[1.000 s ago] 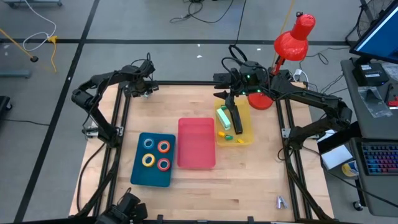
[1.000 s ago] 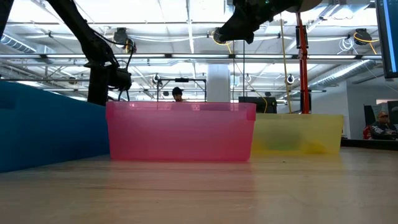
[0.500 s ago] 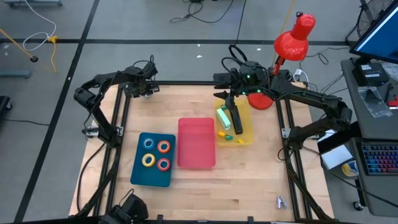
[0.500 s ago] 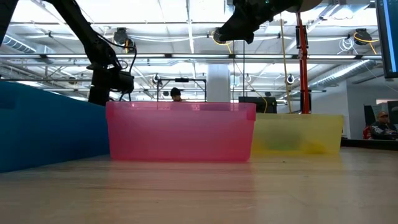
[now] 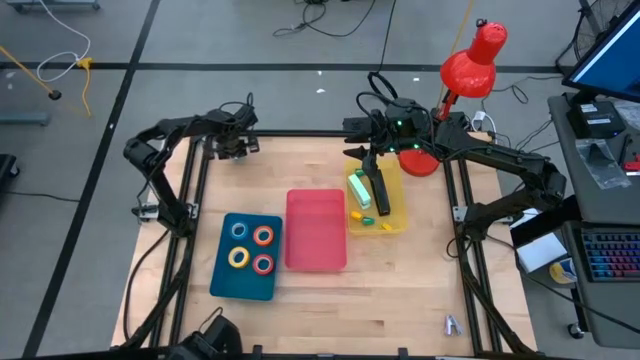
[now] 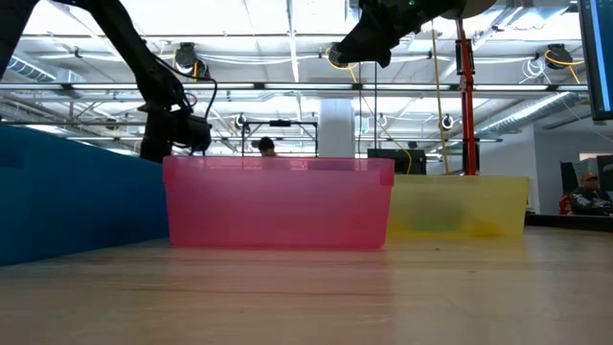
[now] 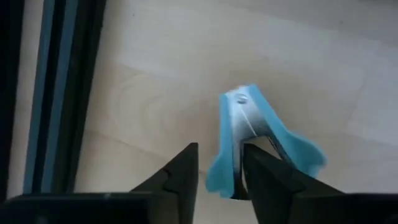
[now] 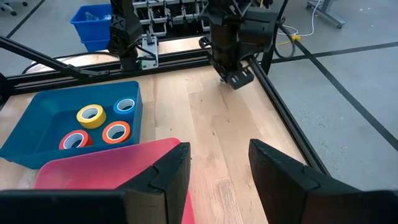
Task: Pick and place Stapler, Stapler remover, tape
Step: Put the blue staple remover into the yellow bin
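My left gripper [image 5: 238,148] [image 7: 217,152] is over the table's far left corner, closing on a light blue staple remover [image 7: 249,124]. My right gripper [image 5: 366,155] [image 8: 217,149] is open and held high [image 6: 362,48] over the far end of the yellow tray [image 5: 396,216]. In that tray lie a black stapler [image 5: 378,190] and a green-white item. The blue tray [image 5: 224,285] holds the tape rolls: blue [image 5: 238,231], orange [image 5: 263,235], yellow [image 5: 239,257] and red [image 5: 263,264]. The pink tray [image 5: 315,232] stands between the other two. My left gripper is closing on one wing of the staple remover between its two fingers, coming from above and pointing down. The other wing [image 7: 298,152] spreads out past the far finger [image 7: 264,177]. The hinged end [image 7: 239,99] points away from the gripper along the wood.
A red desk lamp [image 5: 476,55] rises from its red base [image 5: 420,162] at the table's far right corner, close to my right arm. Dark frame rails [image 5: 190,190] run along both table sides. Bare wood lies in front of the trays [image 5: 330,315]. People show far behind the table [image 6: 266,146].
My left gripper has moved a little down toward the table. My right arm has kept still.
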Action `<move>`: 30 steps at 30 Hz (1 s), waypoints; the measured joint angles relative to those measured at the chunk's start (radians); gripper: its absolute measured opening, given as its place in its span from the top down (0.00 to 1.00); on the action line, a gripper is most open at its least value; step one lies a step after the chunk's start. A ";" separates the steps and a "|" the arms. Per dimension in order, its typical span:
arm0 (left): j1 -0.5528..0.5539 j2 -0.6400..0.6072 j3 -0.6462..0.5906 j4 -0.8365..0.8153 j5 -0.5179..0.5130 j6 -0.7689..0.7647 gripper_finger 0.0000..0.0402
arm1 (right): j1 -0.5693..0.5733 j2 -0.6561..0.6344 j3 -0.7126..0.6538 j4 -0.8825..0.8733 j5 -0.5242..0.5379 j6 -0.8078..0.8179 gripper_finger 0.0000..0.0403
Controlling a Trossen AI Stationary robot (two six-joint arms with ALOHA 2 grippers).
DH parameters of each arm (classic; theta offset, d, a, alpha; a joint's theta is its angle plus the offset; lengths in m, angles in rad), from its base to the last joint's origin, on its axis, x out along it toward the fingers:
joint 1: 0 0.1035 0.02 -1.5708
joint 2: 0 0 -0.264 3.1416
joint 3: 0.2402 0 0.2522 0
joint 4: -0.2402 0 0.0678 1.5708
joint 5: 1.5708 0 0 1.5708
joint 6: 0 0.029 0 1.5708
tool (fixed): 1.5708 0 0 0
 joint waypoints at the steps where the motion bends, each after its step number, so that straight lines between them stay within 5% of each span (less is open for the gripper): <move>1: -0.008 0.004 0.000 -0.001 -0.008 0.000 0.71 | 0.000 0.000 0.000 0.000 0.000 0.000 0.61; 13: -0.016 0.003 0.003 0.009 0.031 0.022 0.89 | 0.000 0.000 0.000 0.000 0.000 0.000 0.61; 30: -0.011 -0.118 -0.002 0.001 0.098 0.068 0.90 | 0.000 0.000 0.000 0.000 0.000 0.000 0.61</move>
